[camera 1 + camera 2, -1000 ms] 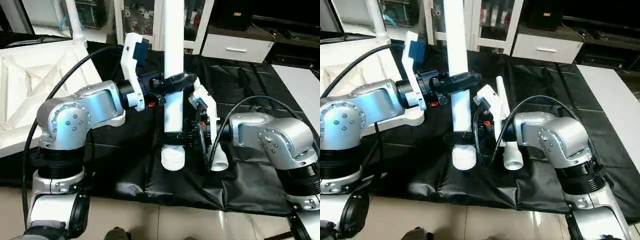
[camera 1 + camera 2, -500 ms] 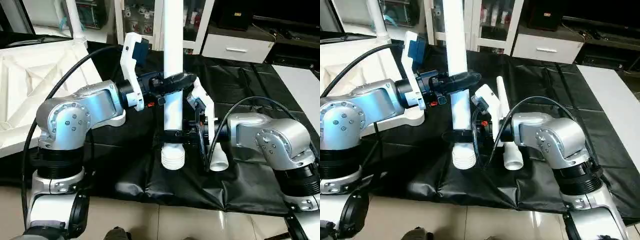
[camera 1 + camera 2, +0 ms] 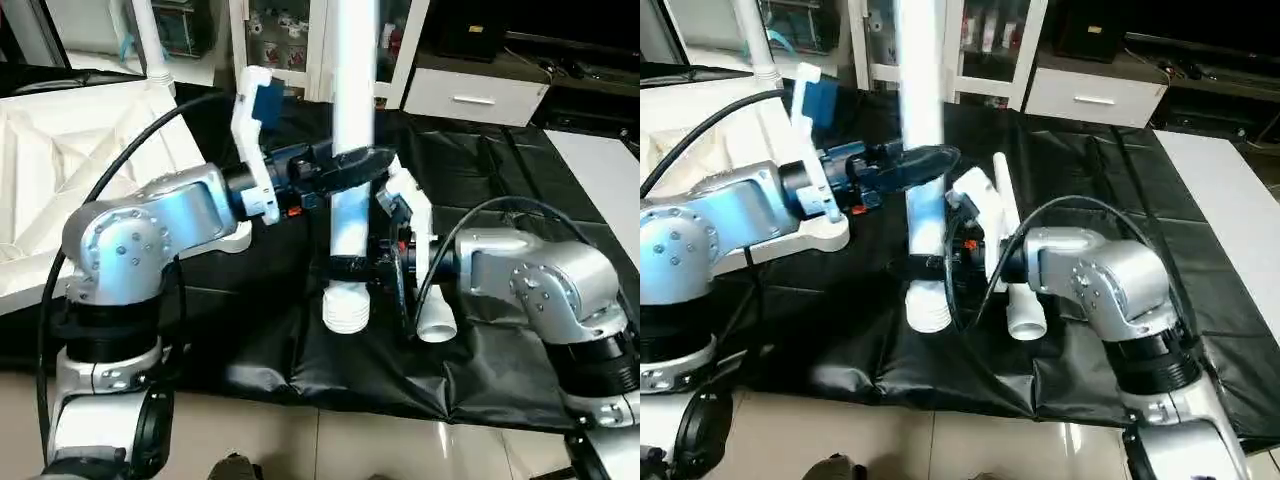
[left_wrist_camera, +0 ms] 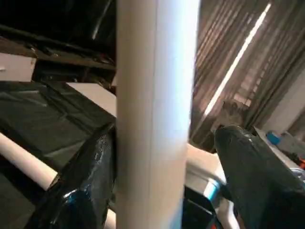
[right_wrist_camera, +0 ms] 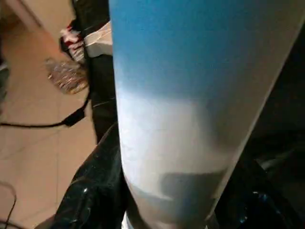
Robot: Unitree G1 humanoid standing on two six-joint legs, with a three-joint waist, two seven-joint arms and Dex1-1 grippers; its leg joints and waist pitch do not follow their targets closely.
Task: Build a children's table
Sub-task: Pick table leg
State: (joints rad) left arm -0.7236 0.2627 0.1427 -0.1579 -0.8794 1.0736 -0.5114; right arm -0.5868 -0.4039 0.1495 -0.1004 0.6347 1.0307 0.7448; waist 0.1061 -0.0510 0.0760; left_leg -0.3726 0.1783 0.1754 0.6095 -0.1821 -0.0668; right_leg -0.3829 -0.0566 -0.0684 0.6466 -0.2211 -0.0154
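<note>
Held leg: a white tube leg stands upright over the black-covered work table, its ribbed threaded end pointing down, just above the cover.
Left gripper: the left gripper is opening around the leg partway up, one black finger on each side of the tube.
Right gripper: the right gripper clamps the same leg lower down, just above the ribbed end; its fingers look pressed against the tube, though that close view is dim.
Second leg: another leg lies on the cover just beside the held one, on the right arm's side.
Tabletop: the white tabletop lies ribs-up to the left of the held leg, with a leg standing in its far corner.
</note>
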